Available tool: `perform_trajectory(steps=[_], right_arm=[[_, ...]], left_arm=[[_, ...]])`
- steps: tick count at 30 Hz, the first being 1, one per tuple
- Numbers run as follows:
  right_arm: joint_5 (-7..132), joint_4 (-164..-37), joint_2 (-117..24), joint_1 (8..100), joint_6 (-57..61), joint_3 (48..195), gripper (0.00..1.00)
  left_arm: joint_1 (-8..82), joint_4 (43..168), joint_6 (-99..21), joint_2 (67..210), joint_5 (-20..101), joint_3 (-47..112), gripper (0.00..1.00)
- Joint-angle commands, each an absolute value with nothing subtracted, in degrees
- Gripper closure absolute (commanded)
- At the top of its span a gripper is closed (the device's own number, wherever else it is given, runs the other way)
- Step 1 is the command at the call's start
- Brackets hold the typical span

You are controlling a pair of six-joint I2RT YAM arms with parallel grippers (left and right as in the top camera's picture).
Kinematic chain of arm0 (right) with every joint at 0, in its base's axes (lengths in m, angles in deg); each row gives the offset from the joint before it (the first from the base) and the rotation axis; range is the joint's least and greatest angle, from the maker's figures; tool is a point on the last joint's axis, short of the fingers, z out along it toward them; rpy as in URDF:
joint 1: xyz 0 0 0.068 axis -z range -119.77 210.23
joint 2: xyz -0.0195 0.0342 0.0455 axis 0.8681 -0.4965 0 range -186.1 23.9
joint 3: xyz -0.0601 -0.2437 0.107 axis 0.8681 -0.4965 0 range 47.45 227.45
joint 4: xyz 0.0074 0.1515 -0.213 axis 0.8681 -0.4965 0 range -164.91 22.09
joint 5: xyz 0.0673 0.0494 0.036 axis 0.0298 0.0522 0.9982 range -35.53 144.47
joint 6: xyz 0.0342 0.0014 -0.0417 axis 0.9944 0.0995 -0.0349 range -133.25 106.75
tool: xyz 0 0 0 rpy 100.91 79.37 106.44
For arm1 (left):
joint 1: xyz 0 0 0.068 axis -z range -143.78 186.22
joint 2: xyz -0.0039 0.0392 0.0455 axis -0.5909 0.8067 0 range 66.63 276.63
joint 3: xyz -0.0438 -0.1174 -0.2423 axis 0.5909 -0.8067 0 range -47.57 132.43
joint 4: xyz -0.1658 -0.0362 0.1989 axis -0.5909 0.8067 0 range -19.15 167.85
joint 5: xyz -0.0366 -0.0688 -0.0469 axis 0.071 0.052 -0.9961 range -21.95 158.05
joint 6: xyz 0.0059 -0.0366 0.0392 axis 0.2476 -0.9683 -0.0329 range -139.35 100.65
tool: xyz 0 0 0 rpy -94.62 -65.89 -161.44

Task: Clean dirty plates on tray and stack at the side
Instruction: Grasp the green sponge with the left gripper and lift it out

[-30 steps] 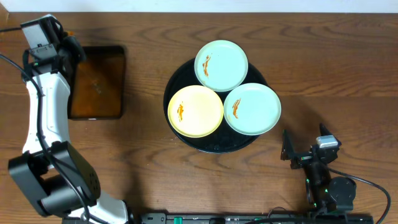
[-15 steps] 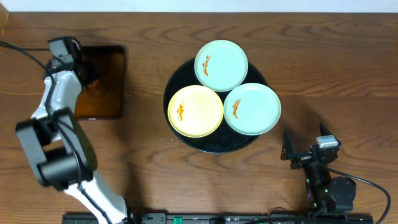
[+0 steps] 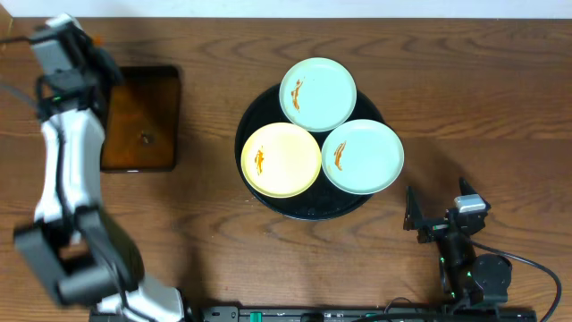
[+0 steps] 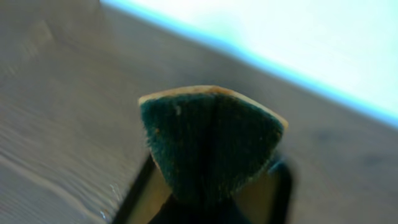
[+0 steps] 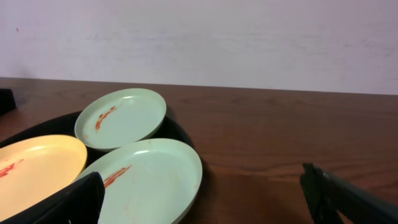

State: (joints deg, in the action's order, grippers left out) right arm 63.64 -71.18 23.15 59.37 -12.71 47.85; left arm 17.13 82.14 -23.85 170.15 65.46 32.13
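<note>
Black fingers of my right gripper (image 5: pixel 202 198) stand wide apart at the near right, holding nothing, near the large round glossy black tray (image 3: pixel 308 211). On it lie a pale yellow round plate (image 3: pixel 281 159) at the left, a pale mint-blue round plate (image 3: pixel 362 156) at the right and a second mint-blue plate (image 3: pixel 318 94) farthest, each streaked orange. Far left, by the rectangular black pan of brown liquid (image 3: pixel 138 116), my left gripper (image 3: pixel 94 64) is clamped on a dark green scouring sponge (image 4: pixel 211 143)

Seen from my wrists and from overhead: no word, label, brand mark or number is legible on anything at this dark brown wooden table (image 3: pixel 465 89).
</note>
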Motion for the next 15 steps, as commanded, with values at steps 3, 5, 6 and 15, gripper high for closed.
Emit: perform_trajectory(steps=[3, 5, 6, 15], right_arm=[[63.53, -71.42, 23.24, 59.83, -13.52, 47.77, 0.01], [63.53, -71.42, 23.24, 59.83, -13.52, 47.77, 0.01], [63.53, -71.42, 23.24, 59.83, -13.52, 47.77, 0.01], [63.53, -71.42, 23.24, 59.83, -13.52, 47.77, 0.01]], left_arm=[[16.89, 84.34, -21.84, 179.42, 65.92, 29.27, 0.93], [16.89, 85.06, -21.53, 177.24, 65.92, 29.46, 0.93], [16.89, 85.61, -21.53, 175.4, 65.92, 29.7, 0.92], [16.96, 86.53, -21.55, 153.96, 63.73, 30.16, 0.92]])
